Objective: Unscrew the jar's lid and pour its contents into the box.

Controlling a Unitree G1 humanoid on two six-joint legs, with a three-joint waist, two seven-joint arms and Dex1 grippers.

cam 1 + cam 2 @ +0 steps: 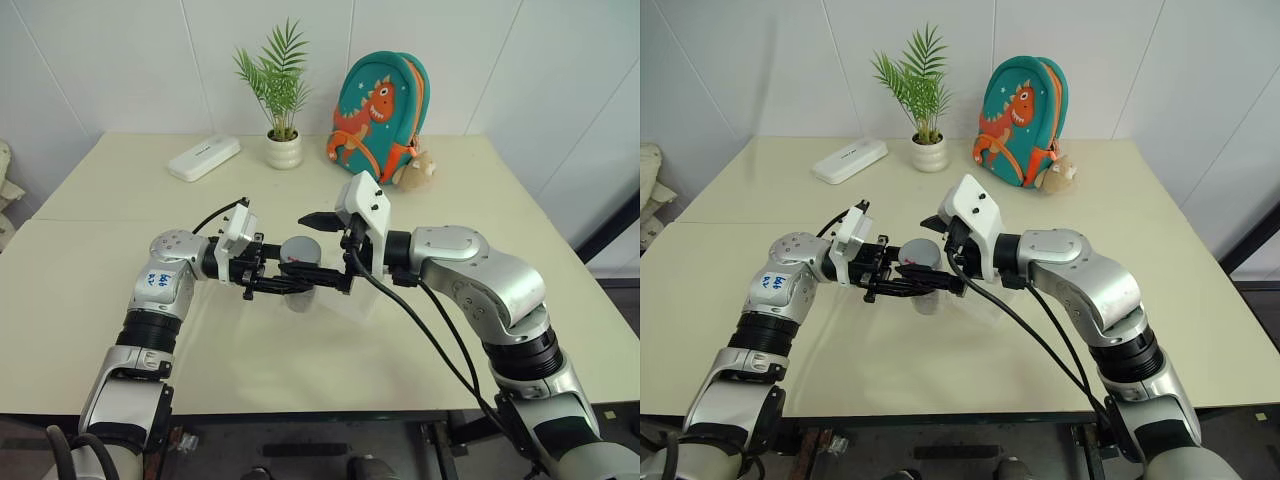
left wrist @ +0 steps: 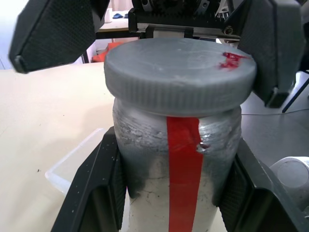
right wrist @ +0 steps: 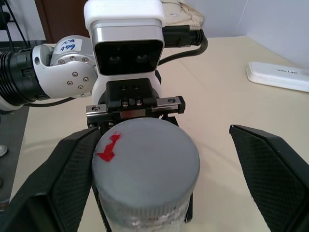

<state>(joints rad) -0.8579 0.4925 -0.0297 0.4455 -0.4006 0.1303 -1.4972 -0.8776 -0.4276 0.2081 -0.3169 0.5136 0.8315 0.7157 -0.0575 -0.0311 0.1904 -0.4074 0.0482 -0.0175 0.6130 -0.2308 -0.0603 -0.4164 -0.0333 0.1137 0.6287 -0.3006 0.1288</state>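
The left gripper (image 1: 285,285) clamps the jar (image 2: 178,164), a frosted silvery cylinder with a red stripe, above the table (image 1: 120,200). Its ribbed grey lid (image 2: 179,72), red-marked, is still on, between the wide-spread fingers of the right gripper (image 3: 159,169). The clear box (image 2: 72,164) lies below. Behind stand a plant (image 1: 280,90), white device (image 1: 204,157) and dinosaur backpack (image 1: 378,110).

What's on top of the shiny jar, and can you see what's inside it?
The grey lid with a small red mark sits on top of the jar, which the left gripper holds. The inside can't be seen: the lid covers the mouth and the wall isn't see-through.
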